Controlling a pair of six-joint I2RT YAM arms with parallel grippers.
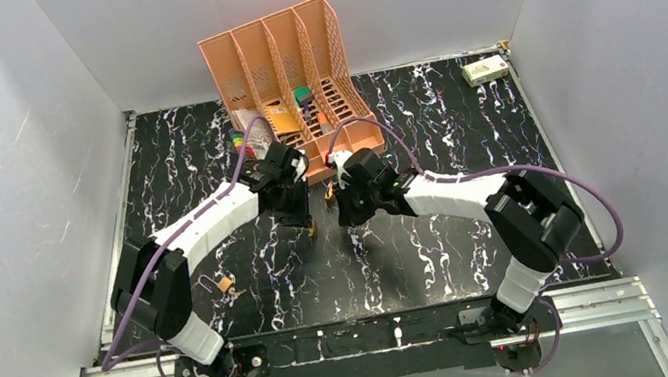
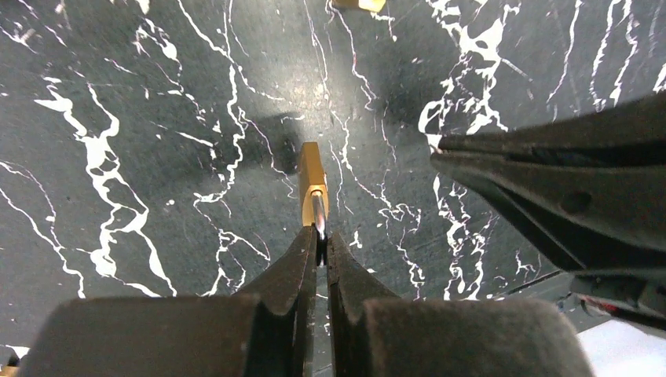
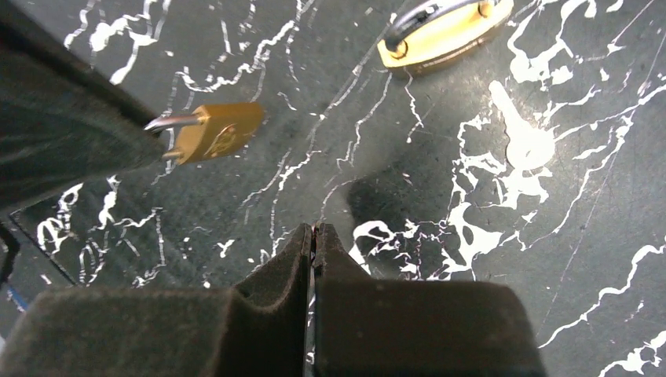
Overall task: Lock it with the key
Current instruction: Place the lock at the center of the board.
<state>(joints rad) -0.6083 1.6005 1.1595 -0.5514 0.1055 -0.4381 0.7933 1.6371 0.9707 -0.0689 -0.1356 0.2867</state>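
Two hands are facing each other low over the middle of the desk (image 1: 441, 252), and we are reading them from the left. Far left, near the left arm's elbow, a small brass piece (image 1: 224, 285) is lying on its own, too small for us to name.

The left hand (image 2: 320, 239) is clamping its fingers on the steel shackle (image 2: 318, 210) of a small brass padlock (image 2: 311, 174). We are taking that grip as a way of leaving the body free and its bottom face open to whatever approaches from the right. The padlock's long axis is running straight on from the fingers, shackle toward the hand and body pointing away. In the right wrist view the body is pointing rightward, toward the right hand's side.

The right hand (image 3: 314, 232) is holding its fingers pressed together just across from the padlock, its tips apart from it. We are looking for the key and not finding it for certain. Nothing is sticking out past those tips, and only a thin pale line is showing in the seam between them. So we cannot tell whether the key is pinched there, nor which way it is pointing.

Further back, a second padlock (image 3: 444, 31), larger, is lying flat on the desk.
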